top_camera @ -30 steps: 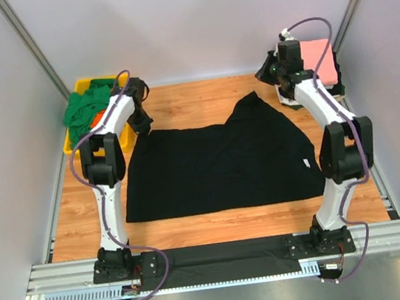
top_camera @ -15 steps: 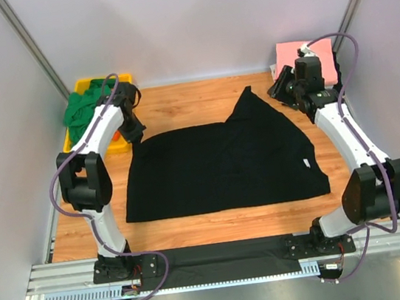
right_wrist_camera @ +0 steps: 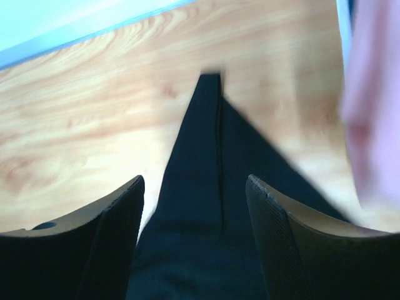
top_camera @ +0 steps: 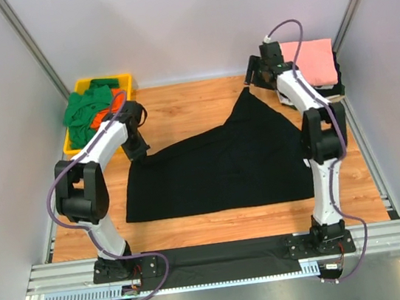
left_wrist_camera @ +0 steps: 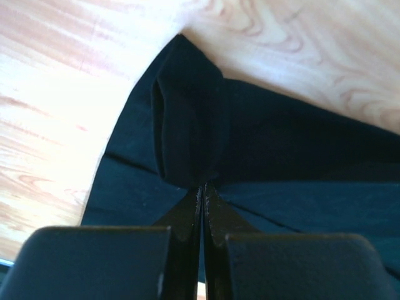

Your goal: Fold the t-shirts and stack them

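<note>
A large black t-shirt [top_camera: 224, 165] lies spread on the wooden table, one corner drawn out to a point [top_camera: 246, 97] at the back. My left gripper [top_camera: 138, 148] is shut on the shirt's back-left corner; in the left wrist view the bunched black cloth [left_wrist_camera: 187, 131] runs straight into the closed tips of that gripper [left_wrist_camera: 202, 189]. My right gripper [top_camera: 252, 78] hangs open just over the pointed corner. In the right wrist view the black point [right_wrist_camera: 209, 125] lies free between the spread fingers [right_wrist_camera: 119, 231] of the gripper [right_wrist_camera: 195, 209]. A folded pink t-shirt [top_camera: 312, 62] sits at the back right.
A yellow tray [top_camera: 120, 77] at the back left holds crumpled green [top_camera: 84, 106] and orange [top_camera: 102, 116] t-shirts. Grey walls close in the table on three sides. The pink shirt [right_wrist_camera: 375, 112] shows blurred at the right edge of the right wrist view.
My right gripper has opened, let go of the shirt's pointed corner and come down. My left gripper has drawn the shirt's back-left corner toward the near side.
</note>
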Robot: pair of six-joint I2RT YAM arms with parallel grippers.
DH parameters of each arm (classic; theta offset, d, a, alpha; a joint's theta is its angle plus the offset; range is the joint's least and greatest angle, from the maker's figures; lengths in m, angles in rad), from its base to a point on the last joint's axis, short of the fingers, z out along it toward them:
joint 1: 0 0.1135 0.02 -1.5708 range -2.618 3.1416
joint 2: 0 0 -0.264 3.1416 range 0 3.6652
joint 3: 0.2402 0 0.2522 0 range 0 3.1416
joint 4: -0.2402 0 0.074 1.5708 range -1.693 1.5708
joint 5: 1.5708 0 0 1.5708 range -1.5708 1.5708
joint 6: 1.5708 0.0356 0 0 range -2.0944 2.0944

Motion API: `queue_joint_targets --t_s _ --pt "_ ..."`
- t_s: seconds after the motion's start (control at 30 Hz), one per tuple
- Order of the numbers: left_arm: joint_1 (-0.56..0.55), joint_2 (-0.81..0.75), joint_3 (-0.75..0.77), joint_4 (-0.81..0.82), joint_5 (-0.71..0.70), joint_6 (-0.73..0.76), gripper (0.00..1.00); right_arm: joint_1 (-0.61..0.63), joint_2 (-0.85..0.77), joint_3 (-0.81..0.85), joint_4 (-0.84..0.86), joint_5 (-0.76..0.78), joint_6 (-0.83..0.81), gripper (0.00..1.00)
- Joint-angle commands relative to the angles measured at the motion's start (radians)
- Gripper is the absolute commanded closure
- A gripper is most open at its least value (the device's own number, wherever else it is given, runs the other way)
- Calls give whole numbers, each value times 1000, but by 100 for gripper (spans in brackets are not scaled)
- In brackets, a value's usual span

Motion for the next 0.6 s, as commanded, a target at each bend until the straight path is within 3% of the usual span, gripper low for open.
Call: queue_joint_targets --t_s 0.0,0.03,0.17,0.43,0.5,0.57 --pt "-3 -73 -33 40 -32 43 100 37 206 234 -81 116 -84 32" --pt "-3 -75 -37 40 -48 49 100 43 254 367 -101 130 -93 33" --pt "-3 -72 -40 49 -41 72 100 58 438 581 -148 196 -107 33" --pt "-3 -81 -53 74 39 69 100 77 543 624 -170 245 -107 35" --pt "-3 -81 -54 80 50 66 100 81 570 649 -201 231 -104 38" --pt "-3 -95 -63 85 56 66 100 81 586 678 -224 236 -101 49"
